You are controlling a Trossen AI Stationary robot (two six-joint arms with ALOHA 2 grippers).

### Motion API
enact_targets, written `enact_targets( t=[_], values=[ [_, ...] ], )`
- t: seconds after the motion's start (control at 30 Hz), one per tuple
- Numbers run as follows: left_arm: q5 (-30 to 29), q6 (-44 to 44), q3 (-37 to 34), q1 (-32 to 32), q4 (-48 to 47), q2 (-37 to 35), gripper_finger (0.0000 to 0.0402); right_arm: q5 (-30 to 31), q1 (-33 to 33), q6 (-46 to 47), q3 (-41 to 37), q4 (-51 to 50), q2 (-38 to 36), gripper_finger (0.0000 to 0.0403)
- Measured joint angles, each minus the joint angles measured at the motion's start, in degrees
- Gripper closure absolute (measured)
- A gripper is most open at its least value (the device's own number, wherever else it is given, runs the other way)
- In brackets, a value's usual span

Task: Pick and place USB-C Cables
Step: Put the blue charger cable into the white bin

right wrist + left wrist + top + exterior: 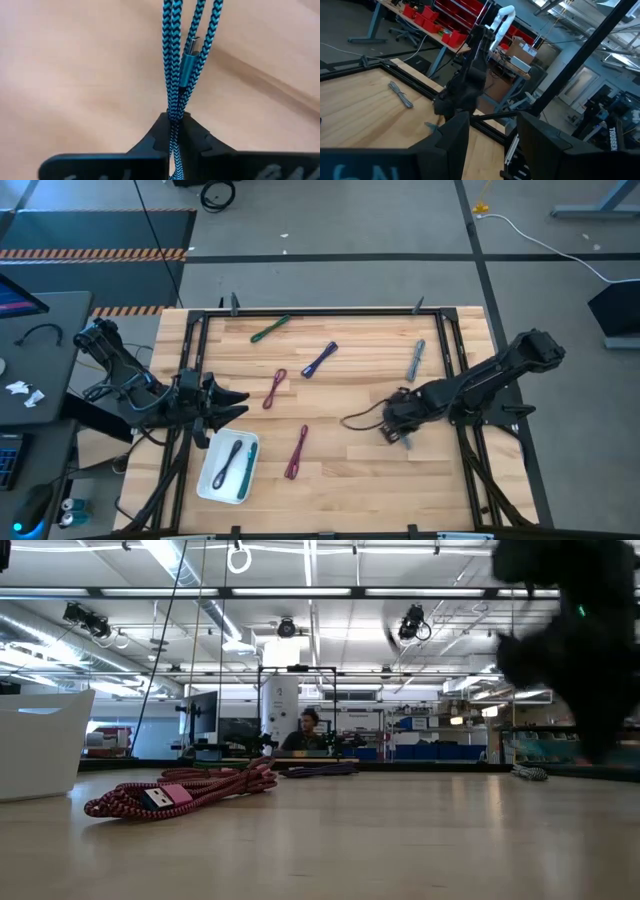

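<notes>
A blue braided USB-C cable is clamped between the closed fingers of the right gripper, low over the table's right side. The left gripper, fingers apart, is held beside the white tray, where two cables are already placed. Magenta, purple, green and grey cables are left on the wooden table.

Bare wood between magenta cable and right claw (black wire nearby)
</notes>
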Motion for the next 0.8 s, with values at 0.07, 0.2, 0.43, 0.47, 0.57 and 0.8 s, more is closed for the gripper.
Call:
enact_targets(
  t=[0.07,0.2,0.43,0.47,0.57,0.8],
  values=[
    [0.0,0.0,0.0,0.2,-0.5,0.0,0.0230,3.8,1.2,-10.1,4.4,5.6,0.0,0.0385],
    [0.1,0.2,0.0,2.8,-2.1,0.1,0.0230,13.0,2.2,-32.0,13.3,19.5,-0.1,0.0385],
    [10.0,11.5,0.0,11.4,-1.5,2.4,0.0230,22.6,2.0,-61.6,19.7,45.7,-0.2,0.0385],
    [12.0,14.2,0.0,12.9,-0.7,3.2,0.0230,22.6,1.7,-64.3,19.7,49.0,-0.2,0.0385],
    [17.5,24.7,0.0,17.3,4.1,6.2,0.0225,22.6,0.8,-68.6,19.7,54.3,-0.2,0.0385],
    [29.7,32.5,0.0,26.0,22.0,13.0,0.0155,22.5,-0.4,-69.7,19.6,54.4,-0.2,0.0384]
  ],
)
